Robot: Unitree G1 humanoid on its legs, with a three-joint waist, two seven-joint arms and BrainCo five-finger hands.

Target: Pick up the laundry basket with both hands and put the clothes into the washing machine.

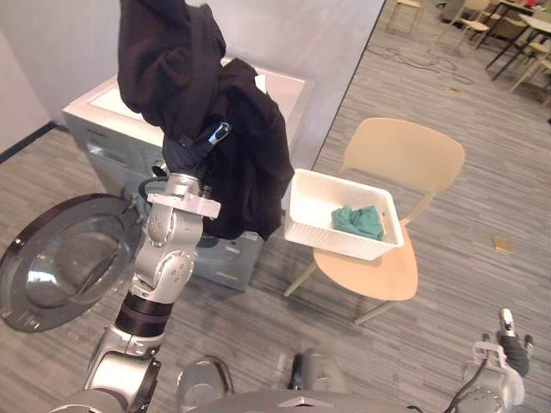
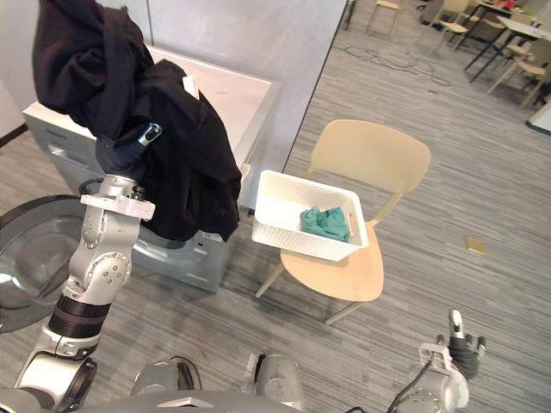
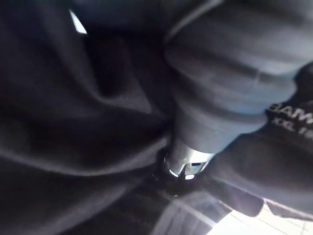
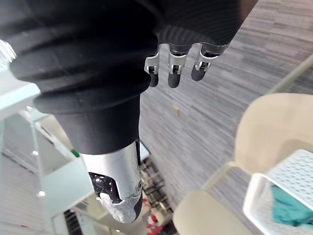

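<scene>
My left hand (image 1: 191,151) is raised in front of the washing machine (image 1: 103,129), its thumb (image 3: 188,164) pressed into a black garment (image 1: 250,163). The garment bunches over the hand and hangs down across the machine's front. The round door (image 1: 60,258) stands open to the left. A white laundry basket (image 1: 306,228) sits on a light wooden chair (image 1: 405,155) to the right, with a teal cloth (image 1: 359,221) inside. My right hand (image 2: 465,348) hangs low at the right, fingers (image 4: 171,63) relaxed and holding nothing.
A grey partition wall (image 1: 301,43) stands behind the machine and the chair. Tables and chairs (image 1: 516,34) fill the far right corner of the room. A small tan object (image 1: 502,244) lies on the floor right of the chair.
</scene>
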